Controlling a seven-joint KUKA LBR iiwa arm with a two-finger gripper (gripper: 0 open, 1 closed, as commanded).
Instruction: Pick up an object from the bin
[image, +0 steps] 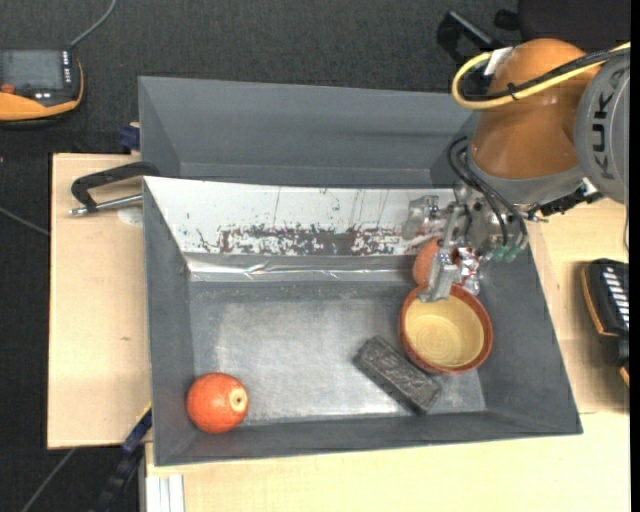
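Gripper is down inside the bin, folks, over on the right side, close to the back wall. The arm comes in from the right, with its big orange cover hanging above the bin's far right corner.

The gripper's tip sits right at the far rim of a bowl, looking as if it touches that rim. The bowl is round, orange-brown outside and pale tan inside. It stands upright on the bin floor by the right wall, mouth up. Is the gripper open or closed? From where I stand, I cannot tell; the metal parts run together against the wall behind.

Just left of the gripper, tight against the back wall, there's a rounded orange-pink shape. It's partly hidden, and I can't say what it is, or whether the gripper has hold of it.

A dark grey block, flat and oblong, lies slantwise on the floor in front of the bowl and a little to its left. Its right end is just beside the bowl's base, perhaps touching.

Well apart from all that, an orange-red apple sits alone in the near left corner, its pale stem end turned to the right.
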